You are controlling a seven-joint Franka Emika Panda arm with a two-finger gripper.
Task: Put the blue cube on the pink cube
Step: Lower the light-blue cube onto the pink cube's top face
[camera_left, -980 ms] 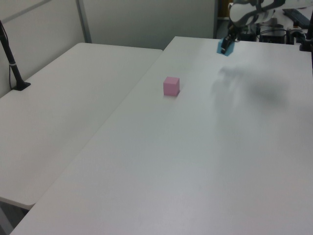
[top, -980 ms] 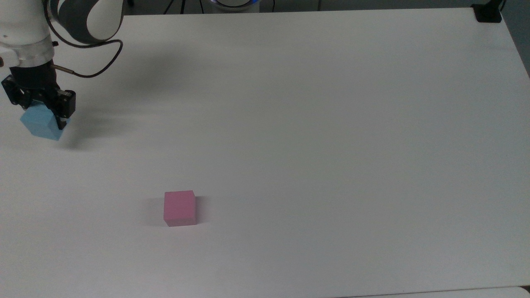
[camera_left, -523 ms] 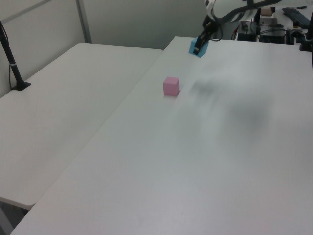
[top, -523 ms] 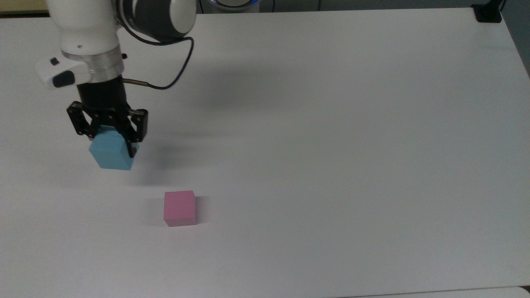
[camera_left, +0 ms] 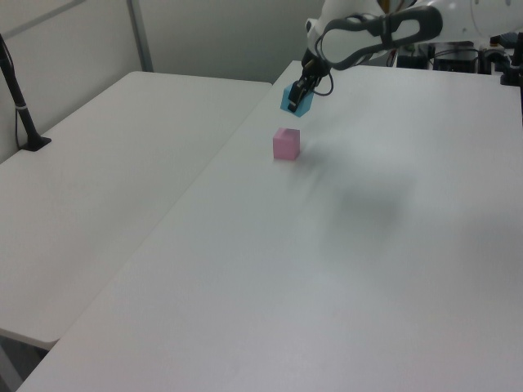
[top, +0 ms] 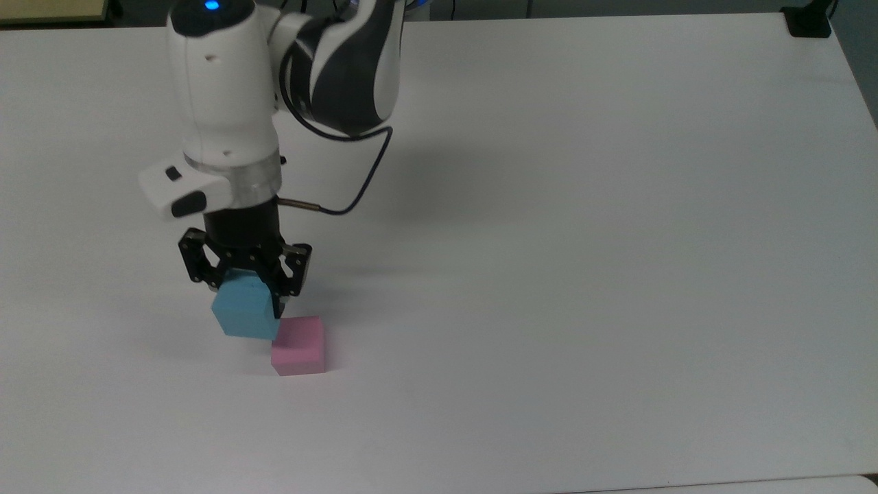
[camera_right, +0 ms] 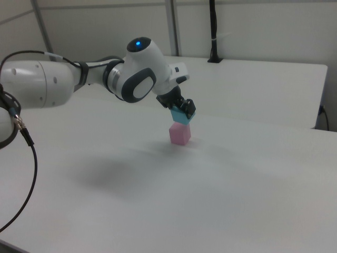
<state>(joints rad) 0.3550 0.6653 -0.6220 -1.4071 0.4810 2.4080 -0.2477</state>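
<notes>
— Two cubes in all: one blue cube (top: 244, 313) and one pink cube (top: 298, 345), both toward the lower left of the top view. One arm, one hand (top: 241, 288).

— How far along would you say the job is?

— Past the pickup, I judge. The hand is clamped on the blue cube from above, its fingers on two opposite sides, and the cube hangs clear of the white bench (top: 583, 240). The pink cube sits alone on the bench, nothing on top of it yet.

— Are they lined up?

— Nearly, though not quite. In the top view the blue cube lies just up and left of the pink one, their outlines overlapping at a corner. In the right view the blue cube (camera_right: 182, 116) appears directly above the pink cube (camera_right: 180, 134), close over its top face. In the left view the blue cube (camera_left: 293, 100) sits above and a little right of the pink one (camera_left: 286, 143), with a visible gap between.

— So what remains?

— Centre the blue cube over the pink, lower it until the faces meet, then release. It also looks turned relative to the pink cube, so squaring it may help.
</notes>
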